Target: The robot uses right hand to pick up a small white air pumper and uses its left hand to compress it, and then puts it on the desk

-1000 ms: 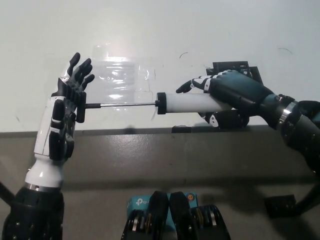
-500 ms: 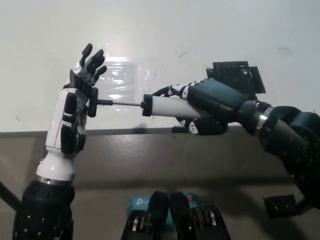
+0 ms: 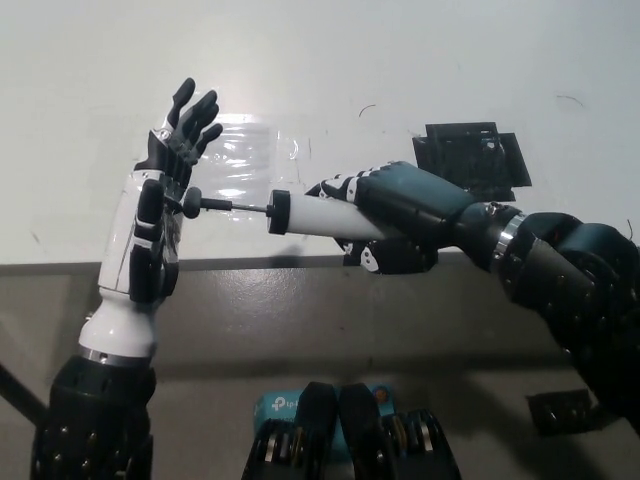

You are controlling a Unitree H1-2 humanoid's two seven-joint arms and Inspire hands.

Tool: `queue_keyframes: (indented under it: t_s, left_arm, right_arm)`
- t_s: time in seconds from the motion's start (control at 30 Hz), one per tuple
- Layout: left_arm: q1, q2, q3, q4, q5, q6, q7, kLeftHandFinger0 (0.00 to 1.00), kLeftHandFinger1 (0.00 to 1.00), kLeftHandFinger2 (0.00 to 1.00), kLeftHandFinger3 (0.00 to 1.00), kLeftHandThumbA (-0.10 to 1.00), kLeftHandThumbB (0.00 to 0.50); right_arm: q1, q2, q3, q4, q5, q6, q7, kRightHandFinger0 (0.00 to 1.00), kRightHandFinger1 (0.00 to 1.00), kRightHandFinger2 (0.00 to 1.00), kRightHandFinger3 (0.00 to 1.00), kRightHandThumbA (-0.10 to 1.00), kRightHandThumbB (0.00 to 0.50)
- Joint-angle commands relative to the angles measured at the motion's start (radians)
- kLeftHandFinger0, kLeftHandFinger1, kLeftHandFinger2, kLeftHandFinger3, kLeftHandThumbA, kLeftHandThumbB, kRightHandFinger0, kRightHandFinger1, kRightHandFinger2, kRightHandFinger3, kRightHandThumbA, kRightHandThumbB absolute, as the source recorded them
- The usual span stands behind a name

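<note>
Black right hand (image 3: pixel 395 225) wrapped around the white barrel of the air pumper (image 3: pixel 312 213), holding it level above the near edge of the white desk (image 3: pixel 330 70). Thin rod extending from the barrel's black collar toward the white left hand (image 3: pixel 160 205). Left hand raised upright beside the pumper's far end, fingers spread and pointing up, palm pressed against the rod's handle. Clear plastic sheet (image 3: pixel 245 160) lying on the desk behind the pumper. Black square object (image 3: pixel 470 160) behind the right hand.

The air pumper (image 3: pixel 318 214) barrel's rear end — hidden inside the right hand (image 3: pixel 400 215).
</note>
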Motion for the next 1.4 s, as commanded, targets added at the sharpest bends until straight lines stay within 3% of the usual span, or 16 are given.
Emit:
queue_keyframes:
  t_s: [0.0, 0.27, 0.47, 0.63, 0.83, 0.93, 1.03, 1.1, 1.17, 1.2, 1.27, 1.33, 1.37]
  left_arm:
    - [-0.035, -0.014, -0.011, -0.029, 0.008, -0.005, 0.008, 1.00, 1.00, 1.00, 1.00, 1.00, 0.251]
    - [-0.038, -0.027, -0.011, -0.039, 0.016, 0.003, 0.010, 1.00, 1.00, 1.00, 1.00, 1.00, 0.251]
    - [-0.053, -0.051, -0.014, -0.044, -0.008, 0.017, 0.007, 1.00, 1.00, 1.00, 1.00, 1.00, 0.230]
    - [-0.065, -0.069, -0.021, -0.046, -0.008, 0.025, 0.003, 1.00, 1.00, 1.00, 1.00, 1.00, 0.220]
    - [-0.077, -0.094, -0.037, -0.045, -0.014, 0.044, -0.005, 1.00, 1.00, 1.00, 1.00, 1.00, 0.233]
    - [-0.083, -0.098, -0.043, -0.033, -0.007, 0.038, -0.009, 1.00, 1.00, 1.00, 1.00, 1.00, 0.229]
    - [-0.079, -0.089, -0.036, -0.036, -0.013, 0.040, -0.013, 1.00, 1.00, 1.00, 1.00, 1.00, 0.232]
    - [-0.075, -0.079, -0.025, -0.038, -0.005, 0.030, -0.009, 1.00, 1.00, 1.00, 1.00, 1.00, 0.221]
    - [-0.074, -0.065, -0.008, -0.039, 0.002, 0.022, -0.001, 1.00, 1.00, 1.00, 1.00, 1.00, 0.221]
    - [-0.074, -0.062, -0.006, -0.040, 0.001, 0.022, -0.001, 1.00, 1.00, 1.00, 1.00, 1.00, 0.221]
    - [-0.074, -0.034, 0.014, -0.036, -0.003, 0.007, -0.004, 1.00, 1.00, 1.00, 1.00, 1.00, 0.214]
    - [-0.062, -0.011, 0.045, -0.046, -0.021, 0.021, 0.003, 1.00, 1.00, 1.00, 1.00, 1.00, 0.217]
    - [-0.061, 0.004, 0.063, -0.046, -0.035, 0.022, 0.003, 1.00, 1.00, 1.00, 1.00, 1.00, 0.226]
  right_arm:
    - [-0.073, 0.014, 0.000, -0.032, -0.008, 0.016, 0.017, 0.00, 0.43, 0.79, 0.75, -0.10, 0.149]
    - [-0.093, 0.019, 0.013, -0.039, -0.038, 0.042, 0.033, 0.00, 0.43, 0.79, 0.76, -0.10, 0.156]
    - [-0.116, 0.041, 0.019, -0.019, -0.034, 0.044, 0.036, 0.01, 0.48, 0.82, 0.84, -0.10, 0.151]
    - [-0.130, 0.056, 0.016, 0.002, -0.004, 0.024, 0.042, 0.00, 0.43, 0.78, 0.69, -0.10, 0.162]
    - [-0.147, 0.064, 0.026, 0.004, -0.026, 0.036, 0.044, 0.00, 0.44, 0.77, 0.67, -0.10, 0.136]
    - [-0.148, 0.064, 0.024, 0.007, -0.024, 0.030, 0.041, 0.00, 0.40, 0.69, 0.60, -0.10, 0.148]
    - [-0.136, 0.052, 0.010, 0.021, -0.006, -0.018, 0.016, 0.00, 0.36, 0.69, 0.58, -0.10, 0.165]
    - [-0.132, 0.043, 0.006, 0.014, -0.015, 0.003, 0.023, 0.00, 0.40, 0.76, 0.64, -0.10, 0.155]
    - [-0.128, 0.023, 0.007, -0.015, -0.058, 0.052, 0.039, 0.00, 0.47, 0.83, 0.78, -0.10, 0.148]
    - [-0.127, 0.019, 0.007, -0.022, -0.065, 0.066, 0.044, 0.01, 0.50, 0.83, 0.84, -0.10, 0.141]
    - [-0.123, -0.003, -0.002, -0.035, -0.080, 0.070, 0.044, 0.00, 0.49, 0.82, 0.86, -0.10, 0.139]
    - [-0.127, -0.025, -0.019, -0.009, -0.051, 0.040, 0.037, 0.00, 0.51, 0.83, 0.94, -0.10, 0.136]
    - [-0.130, -0.045, -0.033, 0.016, -0.036, 0.015, 0.027, 0.00, 0.50, 0.80, 0.93, -0.10, 0.135]
